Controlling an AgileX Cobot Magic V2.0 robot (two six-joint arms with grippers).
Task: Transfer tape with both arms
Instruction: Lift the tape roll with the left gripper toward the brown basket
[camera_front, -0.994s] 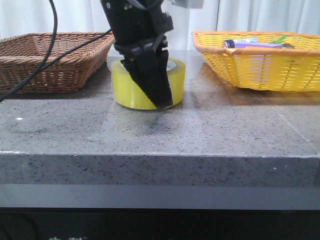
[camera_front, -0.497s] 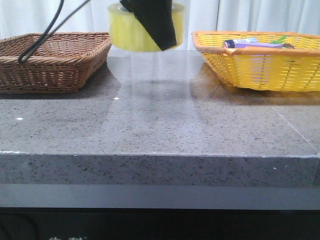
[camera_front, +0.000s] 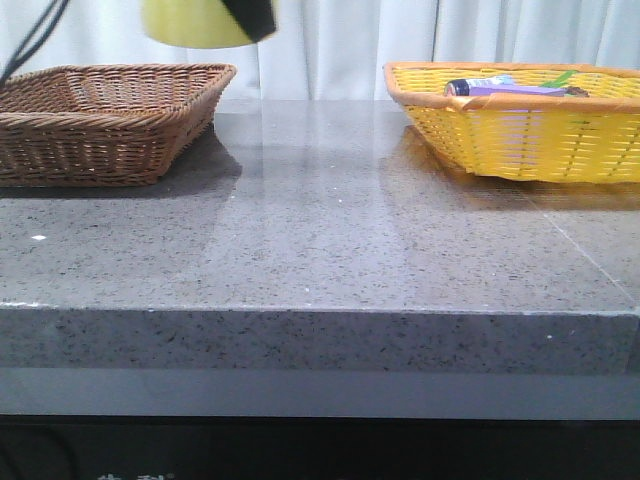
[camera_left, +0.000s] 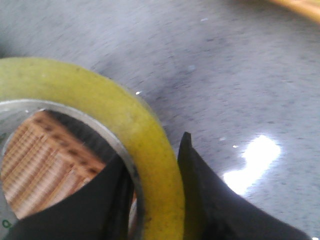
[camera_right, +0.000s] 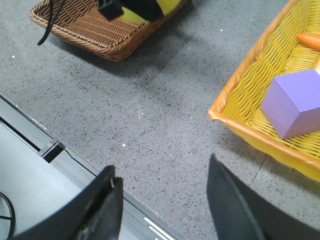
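Note:
The tape (camera_front: 190, 22), a thick yellow roll, hangs in the air at the top left of the front view, above the near right corner of the brown wicker basket (camera_front: 100, 120). My left gripper (camera_front: 252, 20) is shut on its wall. In the left wrist view one finger sits inside the core and one outside the tape (camera_left: 127, 117), around the left gripper's (camera_left: 155, 167) grip. My right gripper (camera_right: 161, 167) is open and empty above the table's front edge, far from the tape (camera_right: 169, 6). It is out of the front view.
A yellow basket (camera_front: 520, 140) stands at the right with a purple block (camera_right: 295, 102) and other small items inside. The brown basket also shows in the right wrist view (camera_right: 92, 27). The grey stone table (camera_front: 330, 230) lies between the baskets.
My left gripper lifted the tape off the table and carried it up and to the left, toward the brown basket. Only the roll's lower part now shows in the front view.

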